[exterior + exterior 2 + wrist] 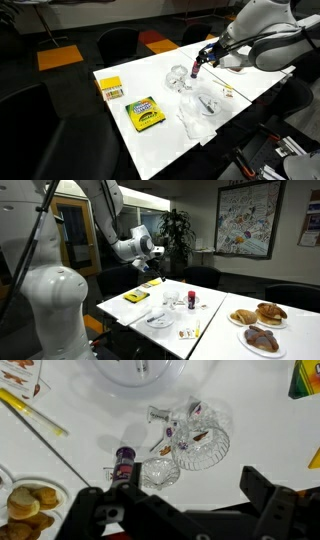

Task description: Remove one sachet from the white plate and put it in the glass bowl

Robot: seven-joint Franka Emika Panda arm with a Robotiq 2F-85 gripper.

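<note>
dark fingers [100,510] of the end effector [180,485] fill the bottom of the wrist view, spread wide with nothing held between them. past them, left to right on the white tabletop [70,460]: brown pastries [25,505] in the lower left corner, a yellow stick [35,415] lying aslant, and a small bottle [124,458] standing upright. a small glass dish [158,473] is just beside the bottle. then comes the glass bowl [200,445], clear and ribbed, right against the dish. a few small flat pieces with brownish marks show through the bowl; i cannot tell what they are. the white plate [165,378] sits beyond the bowl, cut off by the top edge, near it but apart. a yellow crayon box [305,375] pokes in at the top right.

in an exterior view the tabletop carries a yellow box [110,88], the crayon box [145,113], the glass bowl [178,78] and the white plate [212,103]. a crumpled white wrapper [195,125] lies near the plate. the end effector [199,66] hangs just beside the bowl, gripping nothing. in an exterior view the end effector [157,252] is well above the tabletop, and the pastries [268,311] lie at the far right.
</note>
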